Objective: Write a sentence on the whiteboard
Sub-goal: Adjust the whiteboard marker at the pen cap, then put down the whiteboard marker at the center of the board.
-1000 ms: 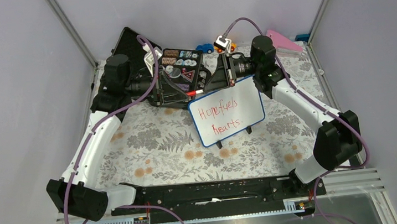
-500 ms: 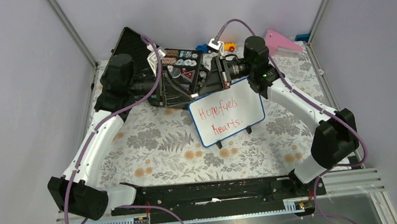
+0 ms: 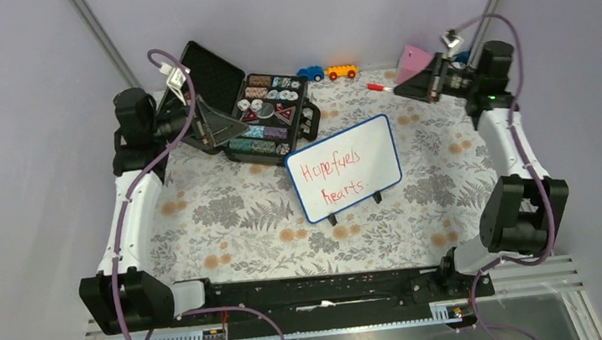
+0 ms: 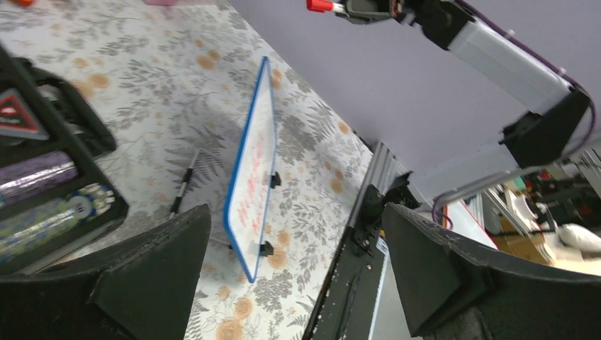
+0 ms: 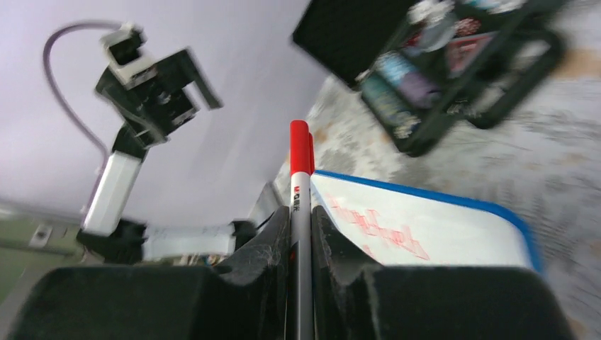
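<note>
Board text: the sentence [image 3: 333,177] reads "Hope fuels" on the upper line and "hearts" below it, in red marker handwriting, slightly slanted.
Whiteboard [image 3: 345,168]: white face, thin blue frame, rounded corners. It stands upright on two small black feet near the middle of the table, its written face towards the arm bases and well apart from both grippers.
Marker [image 5: 300,163]: red cap, pale barrel. There is dark print under the cap, too blurred to read.
Right gripper [image 5: 301,219]: clamped on the marker barrel, cap pointing out past the fingertips. It is raised at the far right of the table.
Left gripper [image 4: 296,212]: jaws spread wide, nothing between them. It is raised by the case at the far left.
Case [image 3: 266,114]: black and hard-shelled, with the lid hinged open. Its compartments hold patterned rolls and two red triangular pieces, no legible text.
Table cover [image 3: 235,215]: pale cloth printed with grey ferns and orange flowers.
Far edge: a blue toy car [image 3: 311,73], an orange toy car [image 3: 342,71] and a pink wedge-shaped item [image 3: 414,58].
</note>
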